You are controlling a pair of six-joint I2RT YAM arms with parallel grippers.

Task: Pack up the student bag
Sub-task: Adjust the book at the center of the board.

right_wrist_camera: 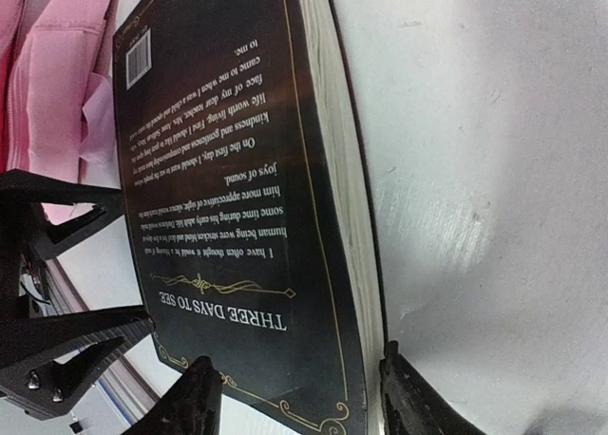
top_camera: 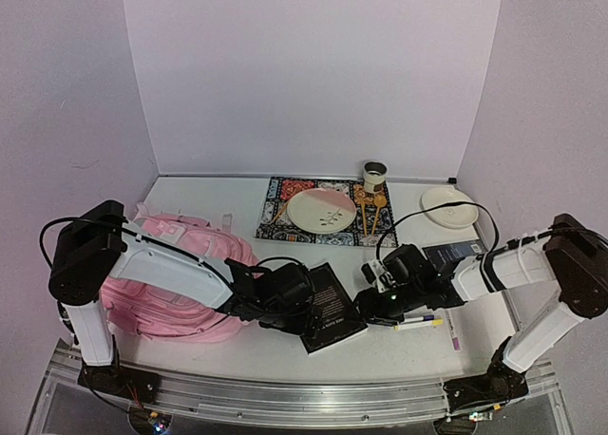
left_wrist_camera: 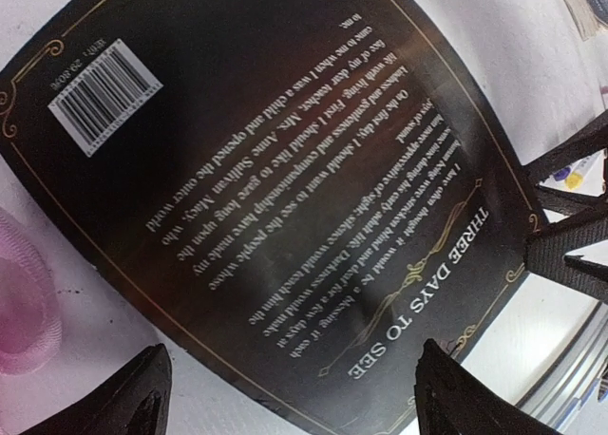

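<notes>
Partly hidden under the left arm, the soft pink fabric backpack (top_camera: 166,312) lies left on the tabletop (top_camera: 285,368). Left hand (left_wrist_camera: 290,392) gapes wide at a black gold-bordered paperback (top_camera: 331,307). Right hand (right_wrist_camera: 304,397) brackets its end, fingers apart; cannot tell if gripping.

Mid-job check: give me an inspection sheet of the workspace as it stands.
Surface: white table, partly covered.
Job's things: pink backpack lying at left; black book beside it.
Clutter: patterned mat with plate and cup at back; pens near the right arm.
Pincers: left pincer open above the book; right pincer straddles the book's corner, grip unclear.
Cables: black cable loops off each arm; no snag seen.
Surroundings: plain pale walls on three sides.
</notes>
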